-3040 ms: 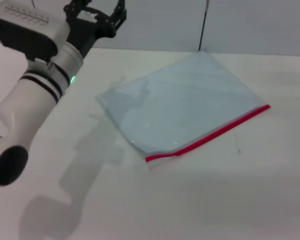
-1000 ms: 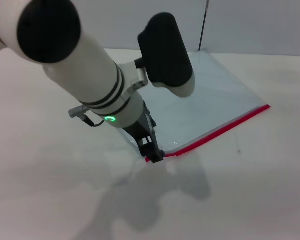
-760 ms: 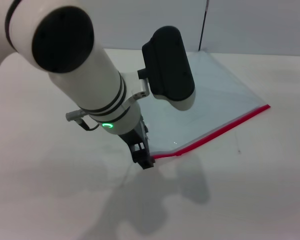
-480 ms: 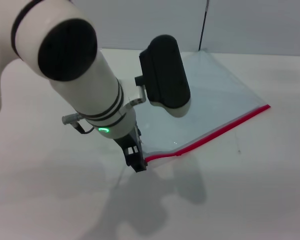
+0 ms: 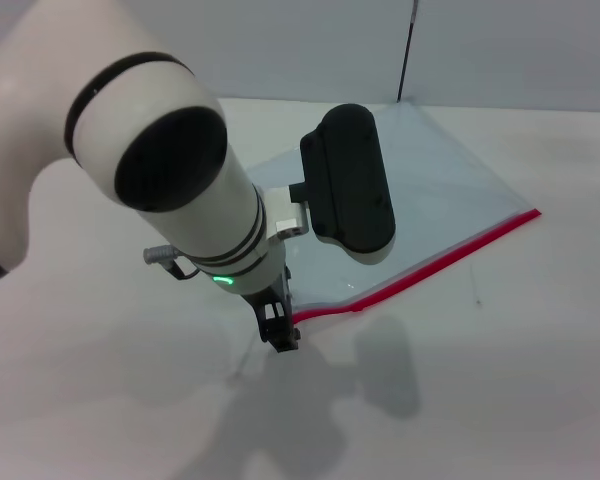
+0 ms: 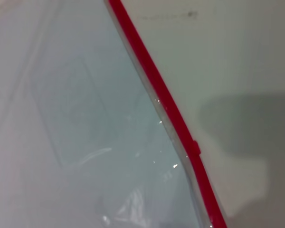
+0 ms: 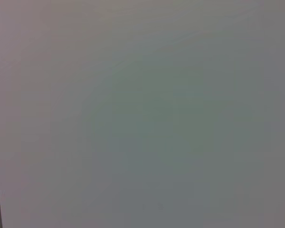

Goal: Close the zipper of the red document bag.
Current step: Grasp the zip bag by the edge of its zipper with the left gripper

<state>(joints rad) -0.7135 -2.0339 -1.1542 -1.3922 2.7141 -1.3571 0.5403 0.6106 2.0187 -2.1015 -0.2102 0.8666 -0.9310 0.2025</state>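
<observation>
The red document bag (image 5: pixel 450 190) lies flat on the white table, a translucent pale blue pouch. Its zipper (image 5: pixel 440 262) is a red strip along the near edge, with a small slider (image 5: pixel 358 307) close to the left end. My left gripper (image 5: pixel 282 338) points down at the table just beside the bag's near-left corner, at the end of the red strip. The left arm's black housing (image 5: pixel 348 185) covers part of the bag. In the left wrist view the bag (image 6: pixel 85 118), the zipper (image 6: pixel 152 76) and the slider (image 6: pixel 194 147) show close up. My right gripper is out of view.
The white table (image 5: pixel 500 400) stretches around the bag, with the arm's shadow on it near the gripper. A thin dark seam runs down the back wall behind the bag. The right wrist view shows only a plain grey surface.
My left arm came down from the far left to the bag's near-left corner. In the last second its tip slid slightly nearer, off the strip's end. The bag has not moved.
</observation>
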